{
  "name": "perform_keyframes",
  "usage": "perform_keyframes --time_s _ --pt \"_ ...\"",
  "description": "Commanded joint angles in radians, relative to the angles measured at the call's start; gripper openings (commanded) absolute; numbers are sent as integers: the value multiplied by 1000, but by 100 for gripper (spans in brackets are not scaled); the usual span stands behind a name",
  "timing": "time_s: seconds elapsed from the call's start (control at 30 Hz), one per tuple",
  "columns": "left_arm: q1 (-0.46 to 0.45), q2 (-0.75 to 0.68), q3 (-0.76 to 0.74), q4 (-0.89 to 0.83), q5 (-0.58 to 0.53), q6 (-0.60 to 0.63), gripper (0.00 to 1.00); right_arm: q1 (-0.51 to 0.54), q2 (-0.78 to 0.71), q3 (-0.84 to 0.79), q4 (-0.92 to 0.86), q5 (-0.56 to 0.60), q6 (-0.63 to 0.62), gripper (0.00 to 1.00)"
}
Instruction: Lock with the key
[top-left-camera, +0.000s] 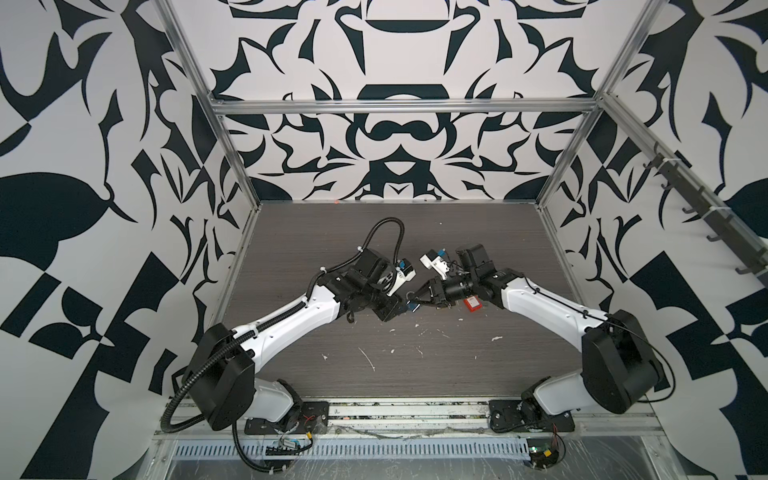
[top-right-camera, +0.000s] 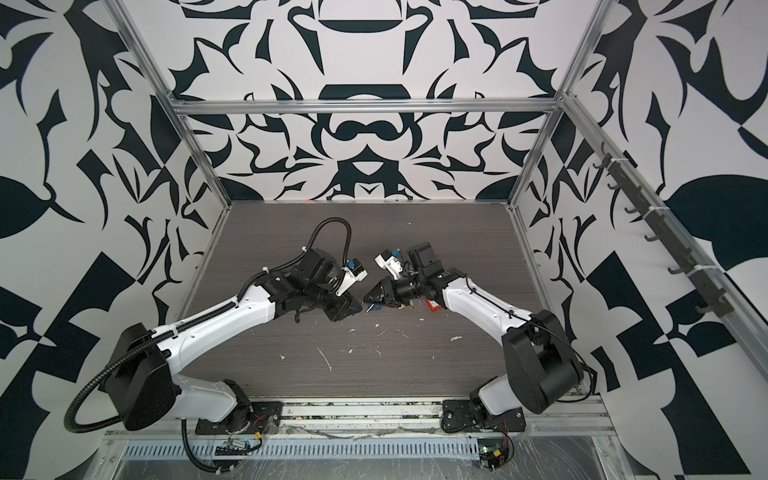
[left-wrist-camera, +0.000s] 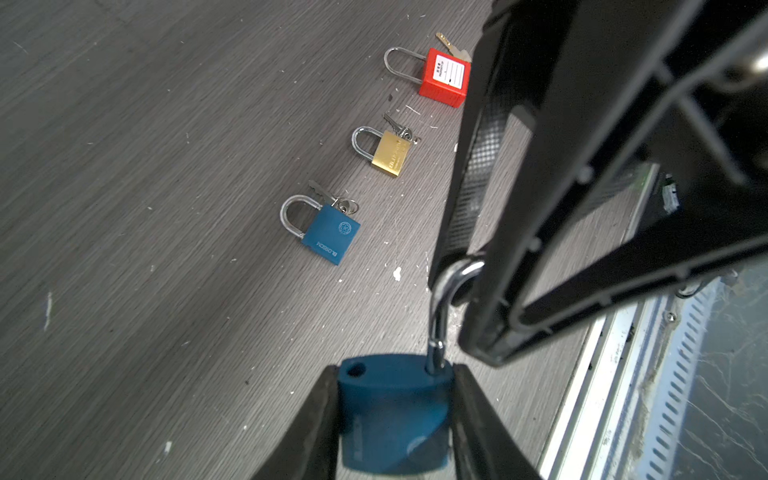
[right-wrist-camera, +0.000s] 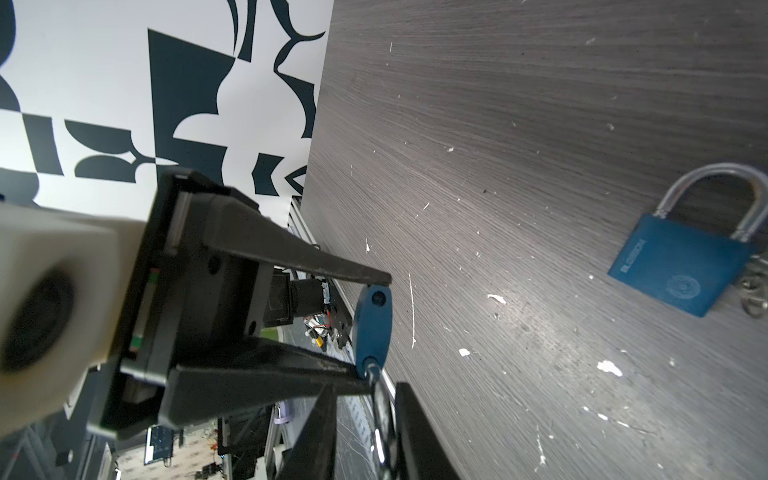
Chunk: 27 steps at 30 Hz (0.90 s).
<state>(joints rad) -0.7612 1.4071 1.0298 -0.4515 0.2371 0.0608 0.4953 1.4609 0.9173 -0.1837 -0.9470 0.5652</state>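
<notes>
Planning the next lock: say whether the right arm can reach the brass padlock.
Probably, not immediately: brass padlock lies uncovered on the table near that arm, but the right gripper is at the shackle of the held blue padlock.

Bright, even light with soft shadows fills both top views, while in the wrist views the tabletop (right-wrist-camera: 519, 291) grain bends toward the edges under a pale sheen, and the white camera housing (right-wrist-camera: 50, 291) and held blue padlock (left-wrist-camera: 392, 415) blur near the lenses.
</notes>
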Motion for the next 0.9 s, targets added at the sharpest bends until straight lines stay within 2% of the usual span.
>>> perform_keyframes --time_s 0.0,0.23,0.47,0.73,0.87 --pt "-1 -18 28 4 -4 17 0 6 -25 37 -8 -19 -13 29" --pt "-1 -14 36 -1 -4 20 0 6 -8 40 -1 -21 -12 28" --pt "-1 -15 37 -5 -2 25 0 6 13 45 6 -24 -13 21" --pt "-1 -7 44 -5 -2 31 0 8 26 46 0 -33 -17 19" --pt "-1 3 47 -2 5 34 0 7 27 48 -2 -38 -19 7"
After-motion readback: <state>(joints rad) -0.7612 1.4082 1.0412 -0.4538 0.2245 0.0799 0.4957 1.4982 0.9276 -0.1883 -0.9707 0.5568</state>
